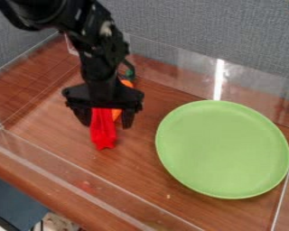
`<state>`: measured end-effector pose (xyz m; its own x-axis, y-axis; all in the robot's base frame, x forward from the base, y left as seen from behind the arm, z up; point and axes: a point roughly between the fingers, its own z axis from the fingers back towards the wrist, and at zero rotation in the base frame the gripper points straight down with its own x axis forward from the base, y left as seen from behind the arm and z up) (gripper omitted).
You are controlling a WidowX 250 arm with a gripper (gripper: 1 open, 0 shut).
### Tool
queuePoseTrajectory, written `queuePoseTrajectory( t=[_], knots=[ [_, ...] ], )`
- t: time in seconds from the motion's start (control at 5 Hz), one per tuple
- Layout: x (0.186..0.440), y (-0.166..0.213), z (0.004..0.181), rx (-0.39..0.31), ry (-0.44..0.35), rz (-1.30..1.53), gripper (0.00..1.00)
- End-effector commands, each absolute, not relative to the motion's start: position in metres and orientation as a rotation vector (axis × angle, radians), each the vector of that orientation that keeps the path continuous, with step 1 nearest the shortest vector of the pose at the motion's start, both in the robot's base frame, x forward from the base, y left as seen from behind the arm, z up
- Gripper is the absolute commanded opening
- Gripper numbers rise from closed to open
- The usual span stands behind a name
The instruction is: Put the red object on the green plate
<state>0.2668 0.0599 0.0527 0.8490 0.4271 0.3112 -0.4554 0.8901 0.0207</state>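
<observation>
Claw (102, 117): spread wide, pointing down, fingers straddling the red object (104, 132). Red object: lying on the wooden counter (44, 113), left of the green plate (222, 149), apart from it. Carrot (131, 85): mostly hidden behind the claw.

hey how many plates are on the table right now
1. The green plate lies on the right side of the wooden table, apart from the hand, which hangs over the red object to its left. Nothing lies on the plate.
</observation>
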Motion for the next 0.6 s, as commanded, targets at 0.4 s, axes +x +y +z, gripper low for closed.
queuePoseTrajectory(
  t=[0.4],
  knots=[
    [0.269,0.051,0.084,0.076,-0.375,0.465,0.0]
  ],
)
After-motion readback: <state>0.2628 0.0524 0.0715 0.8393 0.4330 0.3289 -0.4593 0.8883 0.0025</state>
